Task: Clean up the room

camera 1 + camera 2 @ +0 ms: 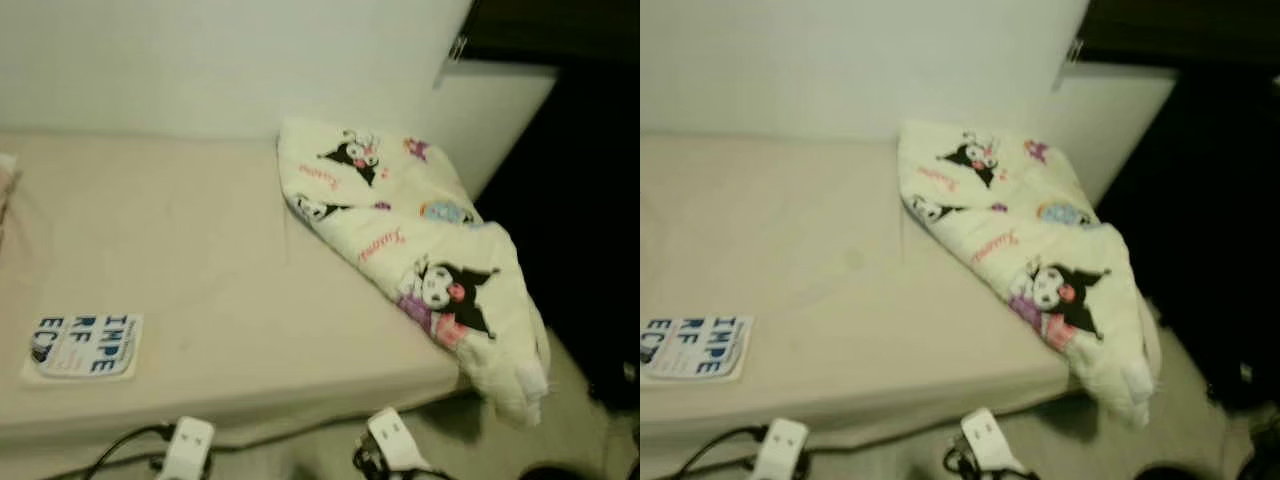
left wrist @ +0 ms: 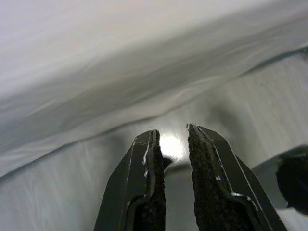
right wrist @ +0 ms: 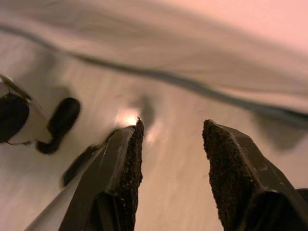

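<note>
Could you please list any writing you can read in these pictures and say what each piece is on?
"IMPE / RF / EC": blue letters on the white card lying on the bed, partly cut off.
Pink script on the cartoon-print blanket: too blurred to read.

Setting was a home bedroom: bare beige mattress [image 1: 220, 270] against a white wall [image 1: 220, 60], cartoon-print blanket [image 1: 420, 250] folded at its far right corner, booklet [image 1: 85, 346] near its front edge.

A beige bed [image 1: 200, 270] stands against a plain white wall [image 1: 220, 60]. Right of it stand large dark objects [image 1: 590, 220]; pale floor [image 1: 560, 430] shows below. Light is dim and warm.
</note>
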Tool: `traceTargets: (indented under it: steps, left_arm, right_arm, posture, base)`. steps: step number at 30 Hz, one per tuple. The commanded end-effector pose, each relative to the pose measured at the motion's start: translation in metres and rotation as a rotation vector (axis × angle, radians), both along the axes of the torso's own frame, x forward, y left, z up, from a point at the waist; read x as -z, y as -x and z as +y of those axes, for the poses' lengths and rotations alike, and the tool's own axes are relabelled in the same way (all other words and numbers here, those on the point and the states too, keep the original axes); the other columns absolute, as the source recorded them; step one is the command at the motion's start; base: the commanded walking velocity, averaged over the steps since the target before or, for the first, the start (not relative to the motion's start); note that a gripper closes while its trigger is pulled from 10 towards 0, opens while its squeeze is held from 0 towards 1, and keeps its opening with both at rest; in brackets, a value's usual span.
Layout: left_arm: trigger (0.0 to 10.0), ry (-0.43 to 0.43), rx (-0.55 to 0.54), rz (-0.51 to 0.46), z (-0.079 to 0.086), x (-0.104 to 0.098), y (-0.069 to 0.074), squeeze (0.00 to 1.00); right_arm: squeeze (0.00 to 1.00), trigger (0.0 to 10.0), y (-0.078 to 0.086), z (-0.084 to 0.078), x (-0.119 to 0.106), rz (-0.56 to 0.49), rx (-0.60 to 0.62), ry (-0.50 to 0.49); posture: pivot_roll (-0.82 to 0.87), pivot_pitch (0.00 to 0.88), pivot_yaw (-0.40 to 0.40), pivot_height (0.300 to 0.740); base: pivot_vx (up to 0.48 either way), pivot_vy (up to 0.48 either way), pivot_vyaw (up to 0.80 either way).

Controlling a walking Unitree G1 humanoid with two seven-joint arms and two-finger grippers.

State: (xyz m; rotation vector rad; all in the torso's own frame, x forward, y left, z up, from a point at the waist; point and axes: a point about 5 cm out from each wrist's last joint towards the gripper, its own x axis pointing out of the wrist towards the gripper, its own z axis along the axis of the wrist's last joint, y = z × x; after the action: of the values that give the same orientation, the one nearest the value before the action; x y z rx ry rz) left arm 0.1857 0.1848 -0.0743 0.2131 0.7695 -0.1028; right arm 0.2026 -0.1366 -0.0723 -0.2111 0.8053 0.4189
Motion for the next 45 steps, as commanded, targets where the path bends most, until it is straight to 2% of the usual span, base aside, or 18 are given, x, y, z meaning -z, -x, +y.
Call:
traceTargets:
  steps: [1, 17, 36, 41, 42, 43, 44, 45]
  left_arm:
    - [10.0, -0.011, -0.014, 0.019, 0.006, 0.002, 0.005, 0.0]
    - [10.0, -0.015, -0.007, 0.017, 0.006, 0.002, 0.005, 0.0]
    - [10.0, -0.002, -0.01, 0.011, 0.003, 0.002, 0.005, 0.0]
    - [10.0, -0.018, -0.011, -0.005, 0.004, 0.001, 0.004, 0.0]
    - [10.0, -0.045, -0.016, -0.084, 0.01, -0.008, -0.004, 0.0]
    - [10.0, -0.045, -0.016, -0.084, 0.01, -0.008, -0.004, 0.0]
    - [10.0, -0.054, -0.021, -0.133, 0.013, -0.014, -0.009, 0.0]
    - [10.0, -0.054, -0.021, -0.133, 0.013, -0.014, -0.009, 0.0]
  right_arm:
    - [0.0, 10.0, 0.003, 0.002, 0.002, 0.011, 0.001, -0.007]
    - [0.0, 10.0, 0.005, 0.002, 0.002, 0.017, 0.004, -0.016]
    - [0.0, 10.0, 0.003, 0.002, 0.001, 0.012, -0.006, -0.008]
    - [0.0, 10.0, -0.012, 0.001, -0.007, -0.044, 0.071, -0.058]
    - [0.0, 10.0, -0.031, -0.001, -0.021, -0.123, 0.156, -0.135]
    - [0.0, 10.0, -0.031, -0.001, -0.021, -0.123, 0.156, -0.135]
    - [0.0, 10.0, -0.041, -0.003, -0.029, -0.168, 0.194, -0.175]
    - [0.0, 10.0, -0.041, -0.003, -0.029, -0.168, 0.194, -0.175]
  posture:
    - [0.23, 0.021, -0.112, 0.74]
    - [0.23, 0.028, -0.111, 0.74]
    - [0.23, 0.024, -0.113, 0.74]
    - [0.23, 0.025, -0.114, 0.74]
    - [0.22, 0.032, -0.109, 0.74]
    - [0.22, 0.032, -0.109, 0.74]
    - [0.22, 0.032, -0.109, 0.74]
    - [0.22, 0.032, -0.109, 0.74]
  base:
    - [0.319, -0.307, 0.0]
    - [0.258, -0.324, 0.0]
    - [0.0, 0.0, 0.0]
    - [0.0, 0.0, 0.0]
    - [0.0, 0.0, 0.0]
    - [0.0, 0.0, 0.0]
    - [0.0, 0.0, 0.0]
    - [0.0, 0.0, 0.0]
